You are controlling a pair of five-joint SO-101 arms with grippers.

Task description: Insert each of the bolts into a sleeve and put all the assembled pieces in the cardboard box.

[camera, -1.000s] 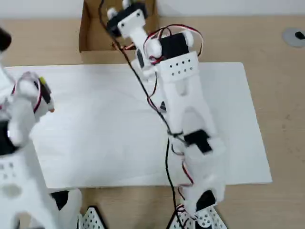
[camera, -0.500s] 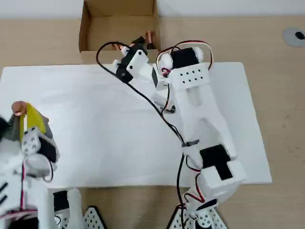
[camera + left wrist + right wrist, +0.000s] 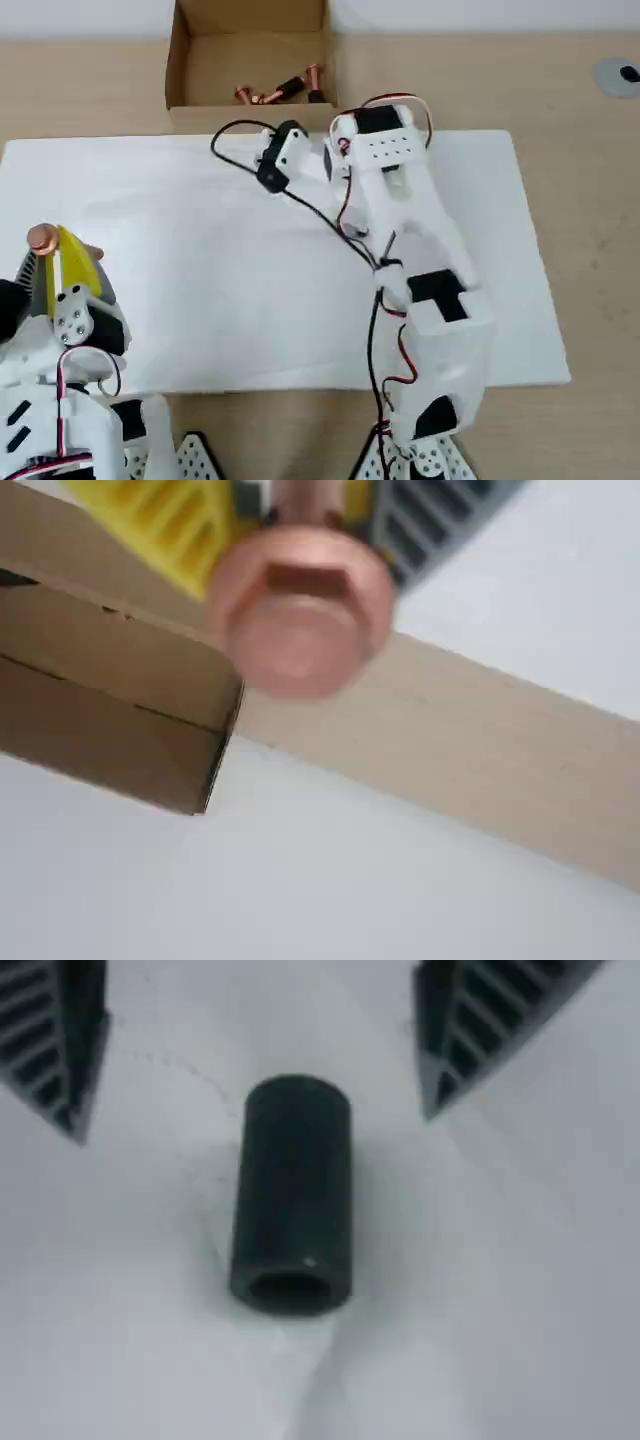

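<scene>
Sleeve (image 3: 291, 1200), black, stiff, probably light and prone to rolling, lying on white sheet (image 3: 500, 1310) between spread fingers of right claw (image 3: 255, 1110); best pinched across its middle. Copper bolt (image 3: 300, 610) clamped in left claw (image 3: 300, 505).

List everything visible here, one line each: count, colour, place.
cardboard box: one, brown, on the table beyond the sheet
assembled pieces: at least two, copper and black, inside the box
sleeve: one, black, lying on the sheet inside the right claw
bolt: one, copper, gripped by the left claw
sheet: one, white, on the table
disc: one, grey, far right on table
left claw: one, yellow and black, shut on bolt
right claw: one, dark, open around sleeve
</scene>
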